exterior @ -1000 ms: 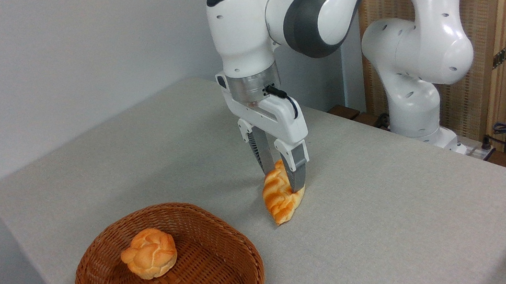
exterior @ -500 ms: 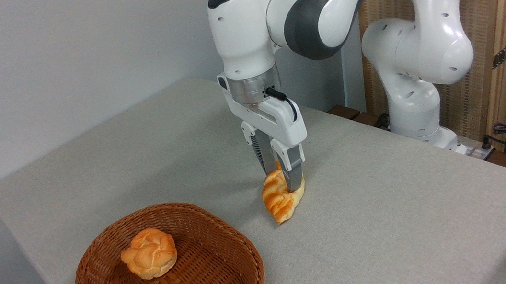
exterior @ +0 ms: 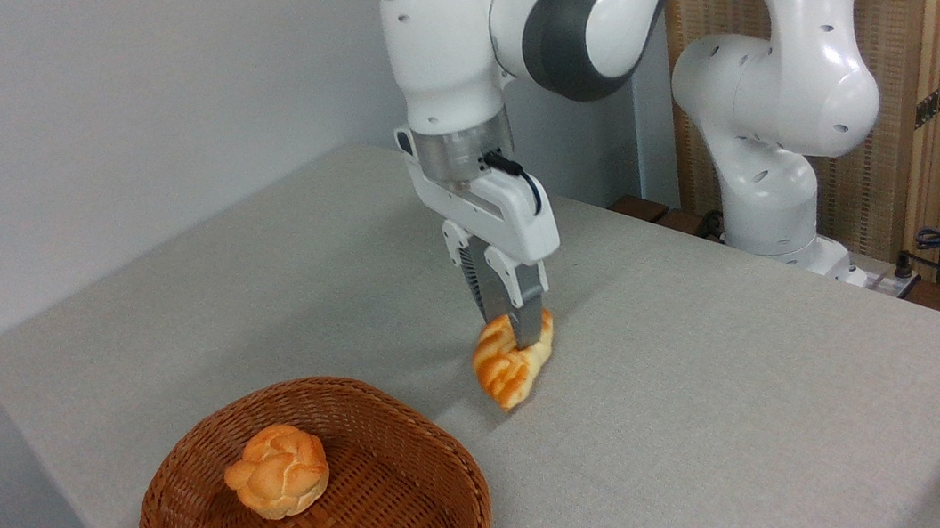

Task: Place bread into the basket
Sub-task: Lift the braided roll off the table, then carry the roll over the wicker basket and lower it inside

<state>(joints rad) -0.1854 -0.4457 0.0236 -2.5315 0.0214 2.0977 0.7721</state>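
While apparently airborne, one bread [exterior: 508, 367] in hand [exterior: 517, 330]; one basket [exterior: 451, 473].

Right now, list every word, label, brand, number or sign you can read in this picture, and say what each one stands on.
None: no readable text anywhere in the camera view.
Robot arm: plain white and grey casing, only a blue light on top, no lettering.
Gripper, shut on the croissant: no markings visible.
Wicker basket and the knotted bun in it: unmarked.
Table: bare cloth, no print.

Matt grey cloth on the table [exterior: 721, 412], woven wicker basket [exterior: 421, 449], glossy white plastic arm [exterior: 780, 82].
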